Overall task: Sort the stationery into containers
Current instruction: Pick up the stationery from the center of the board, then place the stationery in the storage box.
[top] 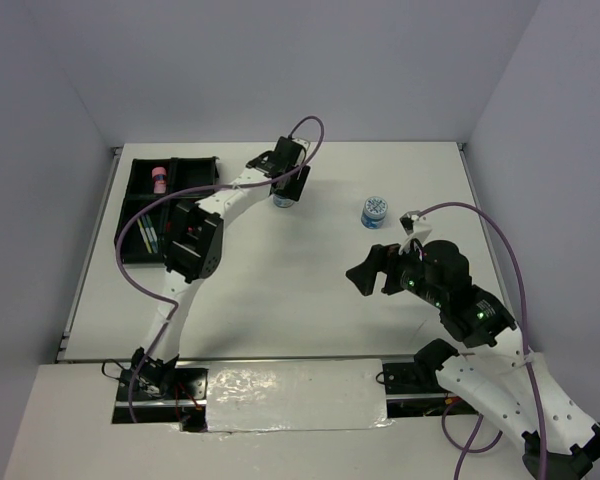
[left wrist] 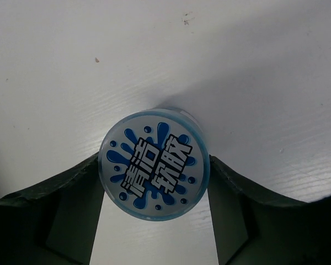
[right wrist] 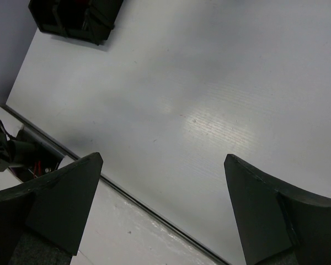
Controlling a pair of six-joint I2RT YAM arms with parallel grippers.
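The left gripper (top: pixel 286 192) is closed on one blue-white tub (left wrist: pixel 154 171), which stands on the table (top: pixel 310 290) near the right side of the organiser tray (top: pixel 126 210). Both fingers (left wrist: pixel 71 210) are seated against its sides. The second tub (top: pixel 374 211) is located further right, well apart. The right gripper (right wrist: pixel 163 210) is held wide open over the table, with nothing gripped.

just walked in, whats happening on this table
A two-arm robot is sorting stationery into a black organiser tray at the far left. The left gripper is down around a round blue-and-white tub standing on the table just right of the tray, with a finger at each side; whether it is clamped yet is unclear. The right gripper is open over bare table. A second tub waits farther right. A pink tube and some pens already lie in the tray.
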